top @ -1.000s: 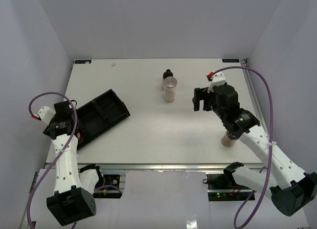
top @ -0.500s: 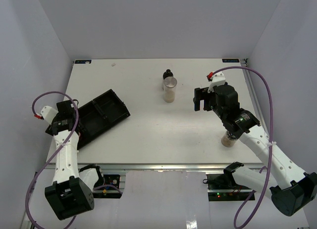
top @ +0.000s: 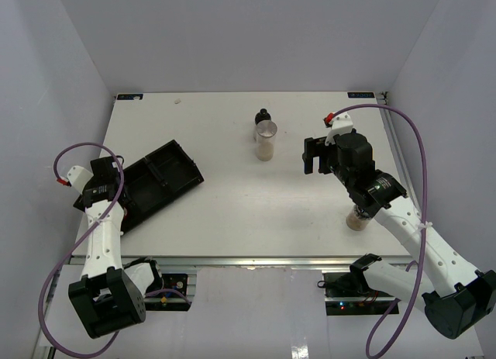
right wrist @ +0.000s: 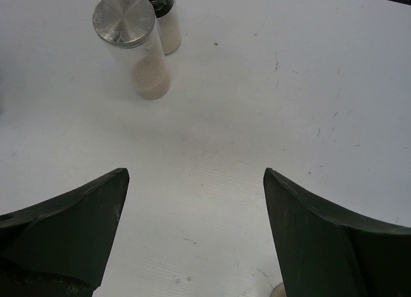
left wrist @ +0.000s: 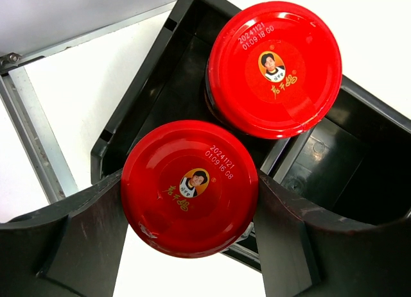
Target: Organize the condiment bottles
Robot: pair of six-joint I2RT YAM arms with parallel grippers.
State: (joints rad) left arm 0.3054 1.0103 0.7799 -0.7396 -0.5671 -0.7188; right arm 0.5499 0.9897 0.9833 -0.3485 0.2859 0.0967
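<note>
My left gripper is shut on a red-capped jar, one finger against each side of the cap, over the near edge of the black tray. A second red-capped jar stands in the tray right beside it. In the top view the left gripper is at the tray's left end. My right gripper is open and empty above bare table. A silvery-capped jar and a black-capped jar stand together at the back; both show in the right wrist view.
Another jar with tan contents stands near the front right, partly under my right arm. The tray lies at an angle near the table's left edge. White walls close in the table on the left, back and right.
My left arm has shifted slightly to the right and away, toward the tray. The right arm and the jars on the table have not moved.
</note>
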